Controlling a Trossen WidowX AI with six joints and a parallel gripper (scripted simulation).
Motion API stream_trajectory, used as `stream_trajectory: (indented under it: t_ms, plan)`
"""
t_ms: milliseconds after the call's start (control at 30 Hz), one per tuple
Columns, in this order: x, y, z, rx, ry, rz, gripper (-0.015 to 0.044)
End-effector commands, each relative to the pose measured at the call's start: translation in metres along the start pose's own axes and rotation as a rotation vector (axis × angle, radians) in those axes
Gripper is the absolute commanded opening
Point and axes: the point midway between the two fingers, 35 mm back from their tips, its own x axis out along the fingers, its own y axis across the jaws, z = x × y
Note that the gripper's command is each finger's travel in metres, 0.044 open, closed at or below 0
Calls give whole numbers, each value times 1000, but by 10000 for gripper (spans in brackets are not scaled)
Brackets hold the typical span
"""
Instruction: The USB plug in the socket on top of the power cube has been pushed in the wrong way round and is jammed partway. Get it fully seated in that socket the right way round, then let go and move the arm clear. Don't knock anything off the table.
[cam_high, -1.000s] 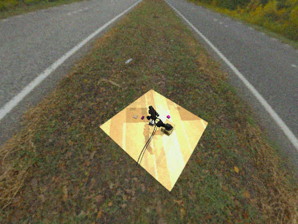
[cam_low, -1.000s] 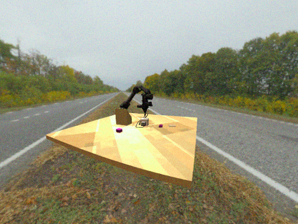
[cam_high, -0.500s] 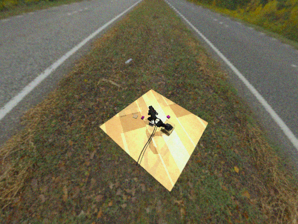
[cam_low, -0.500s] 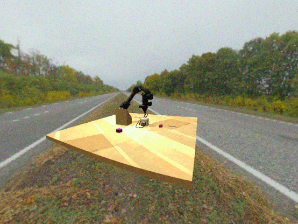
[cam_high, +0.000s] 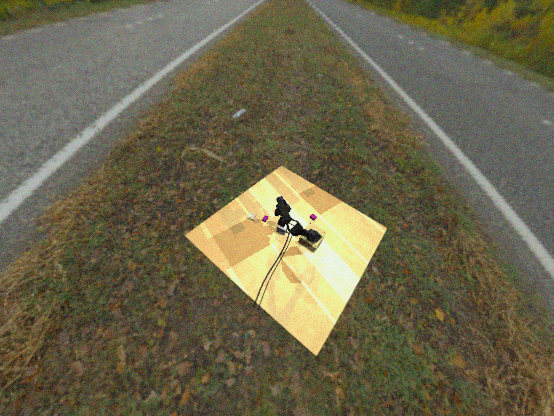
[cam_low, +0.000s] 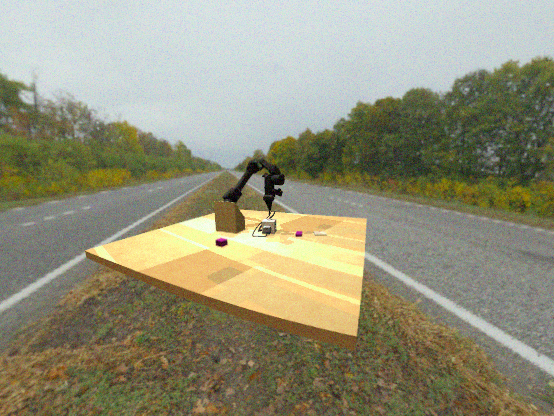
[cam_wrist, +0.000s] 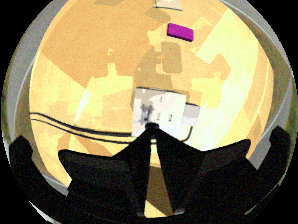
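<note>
The power cube (cam_low: 269, 223) (cam_wrist: 172, 107) is a pale box with small slots on its top, below my gripper. My gripper (cam_low: 270, 212) (cam_wrist: 153, 133) points down and is shut on the USB plug, just above the cube's top as far as the side view shows. The fingertips hide most of the plug, so its facing and any contact with the socket cannot be told. A dark finger shadow falls on the cube's top. A smaller grey block (cam_low: 267, 230) (cam_wrist: 191, 114) sits against one side of the cube, with a black cable beside it.
Black cables (cam_high: 272, 270) (cam_wrist: 80, 132) run from the cube area to the table edge. Magenta blocks (cam_high: 265, 218) (cam_low: 221, 242) (cam_wrist: 180, 32) stand on either side. A flat white piece (cam_high: 251, 216) (cam_low: 320, 234) lies farther out. The arm's wooden base (cam_low: 229, 217) stands near the cube.
</note>
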Motion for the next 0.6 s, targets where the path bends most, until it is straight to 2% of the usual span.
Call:
stream_trajectory:
  t_ms: [0, 567]
  plan:
    - [1, 0, 0, -114, 1, 0, 0]
    - [1, 0, 0, -559, 1, 1, 0]
